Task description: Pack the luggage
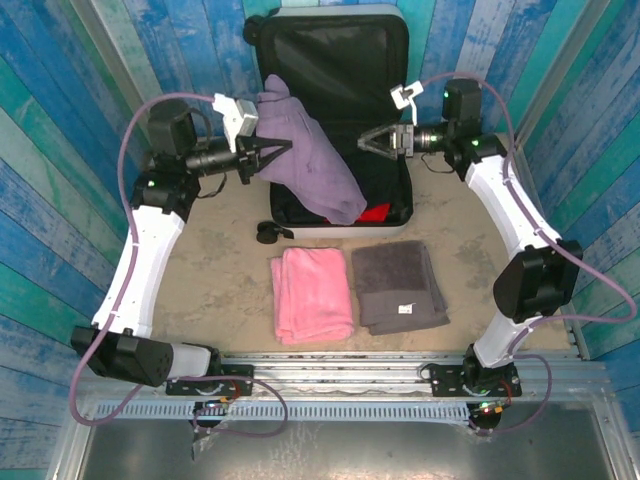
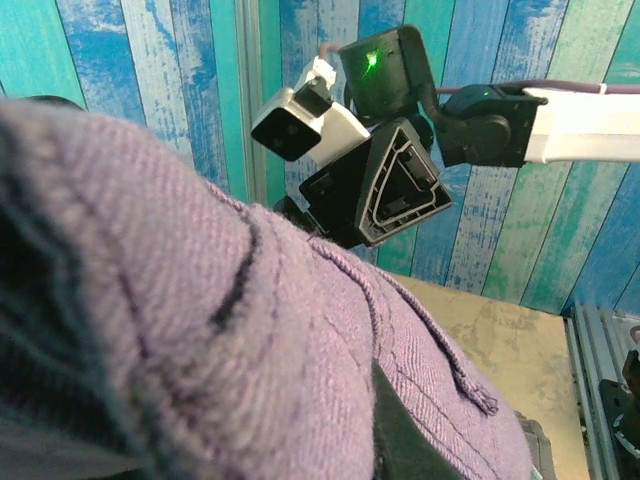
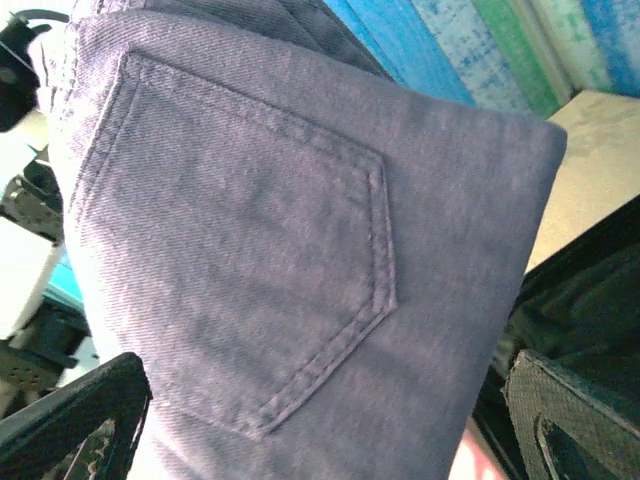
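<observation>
The luggage [image 1: 345, 60] lies open at the far middle of the tabletop [image 1: 210, 250], black lining showing. Its long axis runs away from the arms' bases, and something red [image 1: 375, 212] sits in its near right corner. The left hand [image 1: 284, 150] hovers at the case's left rim, pinching a pair of purple jeans [image 1: 305, 160]. The jeans hang slantwise over the left half of the opening, from far left down to near right. The right hand [image 1: 365, 143] is over the right half of the case, pointing left at the jeans. Its fingers [image 3: 80, 420] are spread, with the back pocket of the jeans directly in front of them.

The open compartment is straight below the jeans and to the right of the left hand, so the likely move is a short lowering inward. The left arm carries the load. The right hand is close enough to steady or tuck the cloth. A folded pink towel [image 1: 312, 292] and grey towel [image 1: 398, 285] lie side by side on the tabletop, nearer the bases.
</observation>
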Controlling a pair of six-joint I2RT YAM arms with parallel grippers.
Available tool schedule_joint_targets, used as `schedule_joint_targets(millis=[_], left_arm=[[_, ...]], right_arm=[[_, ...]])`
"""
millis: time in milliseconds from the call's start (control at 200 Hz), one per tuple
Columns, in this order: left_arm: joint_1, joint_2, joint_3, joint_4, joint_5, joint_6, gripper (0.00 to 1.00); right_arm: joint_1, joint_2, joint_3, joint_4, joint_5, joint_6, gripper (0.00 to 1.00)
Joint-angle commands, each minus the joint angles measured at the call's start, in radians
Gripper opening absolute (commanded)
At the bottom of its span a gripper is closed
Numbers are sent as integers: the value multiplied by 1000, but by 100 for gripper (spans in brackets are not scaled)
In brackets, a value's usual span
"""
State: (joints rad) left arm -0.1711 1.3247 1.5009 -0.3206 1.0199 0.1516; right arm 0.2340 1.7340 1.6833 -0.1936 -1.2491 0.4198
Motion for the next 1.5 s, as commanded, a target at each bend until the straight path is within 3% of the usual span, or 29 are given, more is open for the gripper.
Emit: schedule_joint_targets(millis=[0,105,240,456,626,716,1497], left_arm=[[2,-117,2,220,67,-21,0],[1,-117,-2,253,85,-22,0],[1,-118,-19,329,108,-48,0],[-4,-122,-43,416,129,-76,0],[-11,-120,-43,449,128,-77,0],[-14,-119,-35,470,124,-77,0],[-15,-9,-31,645,103,-69,0]], right_arm=[[-5,-15,-79,231,-101,204,95],[-7,-14,-182,486,-117,394,96],[-7,1,-226,557,-112,461,97],[-3,39,-290,1011,-83,817,100],[17,165,-258,1557,-28,1267,100],[23,238,-240,1755,57,1450,100],[140,186,-153,1757,135,1507,100]])
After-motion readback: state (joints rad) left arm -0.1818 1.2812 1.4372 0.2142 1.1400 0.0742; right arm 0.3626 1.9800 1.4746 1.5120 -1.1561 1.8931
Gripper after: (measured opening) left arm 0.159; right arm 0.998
